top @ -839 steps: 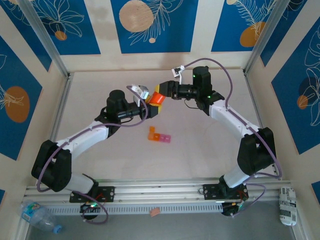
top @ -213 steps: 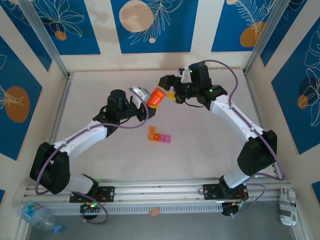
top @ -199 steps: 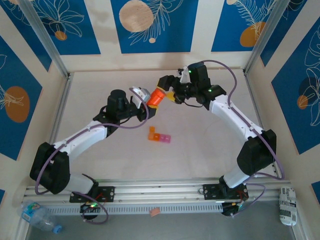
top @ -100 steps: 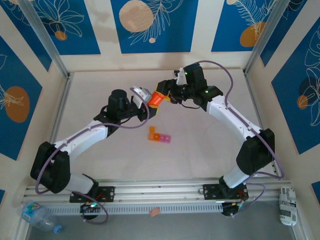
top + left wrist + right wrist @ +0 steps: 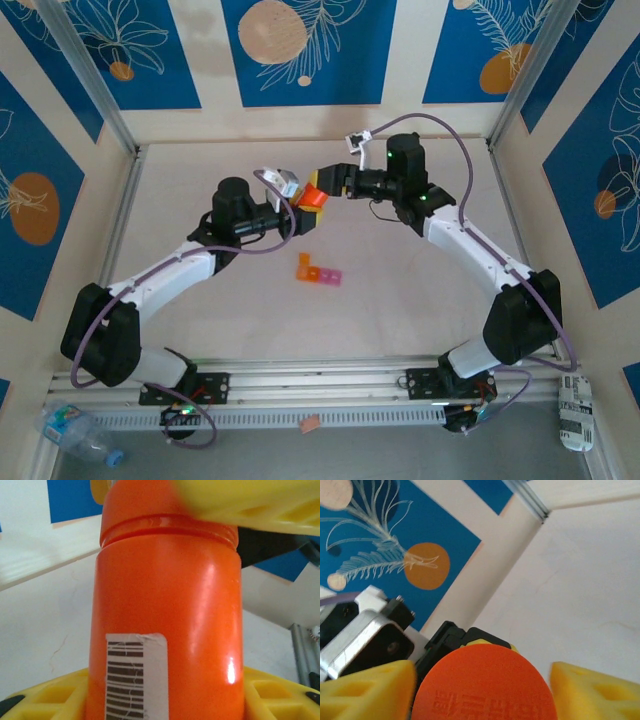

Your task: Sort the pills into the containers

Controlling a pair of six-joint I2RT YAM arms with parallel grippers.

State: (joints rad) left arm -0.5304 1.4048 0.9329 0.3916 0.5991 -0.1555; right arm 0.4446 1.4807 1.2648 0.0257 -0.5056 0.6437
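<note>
An orange cylindrical bottle [image 5: 314,199] with a barcode label [image 5: 135,675] hangs above the table, and my left gripper [image 5: 297,210] is shut on its body. In the left wrist view my left gripper [image 5: 165,702] has a yellow finger on each side of the bottle's base. My right gripper [image 5: 324,184] meets the bottle's cap [image 5: 482,687] end-on. It [image 5: 482,692] stands open, a finger on each side of the cap with thin gaps. The containers [image 5: 318,271], a small orange and pink strip, lie on the table below. The pills are hidden.
The two arms meet over the back middle of the table [image 5: 400,300]. Metal frame posts [image 5: 118,120] stand at the back corners. In front of the base rail lie a clear water bottle [image 5: 75,430], a small orange scrap [image 5: 309,425] and a crumpled packet [image 5: 575,410].
The right wrist has rolled and swung back level onto the cap end. The bottle has stayed in the left gripper and tilted a little. The containers have not moved.
</note>
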